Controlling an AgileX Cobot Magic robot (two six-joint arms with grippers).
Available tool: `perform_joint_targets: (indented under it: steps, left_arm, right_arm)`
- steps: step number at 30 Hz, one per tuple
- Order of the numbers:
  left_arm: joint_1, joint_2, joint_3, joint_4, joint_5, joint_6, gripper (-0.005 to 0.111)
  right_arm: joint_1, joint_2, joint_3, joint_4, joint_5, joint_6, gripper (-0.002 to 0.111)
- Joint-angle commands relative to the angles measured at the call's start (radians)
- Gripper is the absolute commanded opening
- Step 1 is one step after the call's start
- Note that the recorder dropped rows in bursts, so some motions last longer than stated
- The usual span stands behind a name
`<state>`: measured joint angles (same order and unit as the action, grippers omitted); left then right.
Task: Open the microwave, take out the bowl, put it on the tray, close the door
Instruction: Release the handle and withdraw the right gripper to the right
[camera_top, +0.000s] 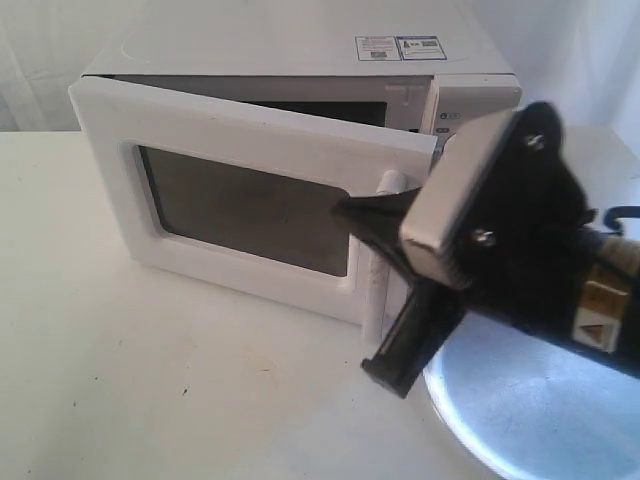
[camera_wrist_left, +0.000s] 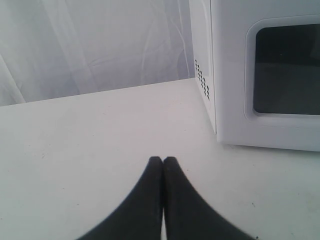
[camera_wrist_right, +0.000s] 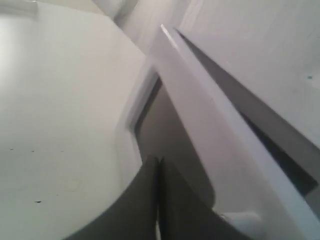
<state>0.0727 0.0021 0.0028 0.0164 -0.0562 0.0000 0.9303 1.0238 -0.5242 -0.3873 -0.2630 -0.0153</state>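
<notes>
The white microwave (camera_top: 300, 50) stands at the back of the table with its door (camera_top: 250, 130) swung partly open, hinged on the left. My right gripper (camera_top: 340, 210) is shut, its black tips lying against the door's dark window next to the white handle (camera_top: 388, 185). In the right wrist view the shut gripper (camera_wrist_right: 159, 160) rests on the door (camera_wrist_right: 190, 100), close to the handle (camera_wrist_right: 242, 220). The silver tray (camera_top: 540, 420) lies at the front right, under my right arm. My left gripper (camera_wrist_left: 163, 159) is shut and empty over the table, left of the microwave (camera_wrist_left: 230, 110). The bowl is hidden.
White cloth hangs behind the table (camera_top: 150, 380). The microwave's vented side wall (camera_wrist_left: 202, 82) faces the left gripper. My right arm's camera mount (camera_top: 480, 200) covers the microwave's knob panel in the exterior view.
</notes>
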Motion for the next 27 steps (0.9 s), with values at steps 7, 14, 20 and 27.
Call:
perform_joint_targets:
  steps: [7,14,20,27]
  left_arm:
    - [-0.005,-0.002,-0.003,-0.008,-0.004,0.000,0.000]
    - [-0.005,-0.002,-0.003,-0.008,-0.004,0.000,0.000]
    - [-0.005,-0.002,-0.003,-0.008,-0.004,0.000,0.000]
    - [-0.005,-0.002,-0.003,-0.008,-0.004,0.000,0.000]
  right_arm:
    - [-0.178,-0.131,0.022,0.092,0.146,-0.060,0.000]
    - [-0.374,-0.044,0.022,0.434,0.044,-0.096,0.000]
    - [-0.433,0.053,0.022,0.439,0.038,-0.117,0.000]
    - [-0.437,0.161,0.023,0.439,-0.030,-0.170,0.000]
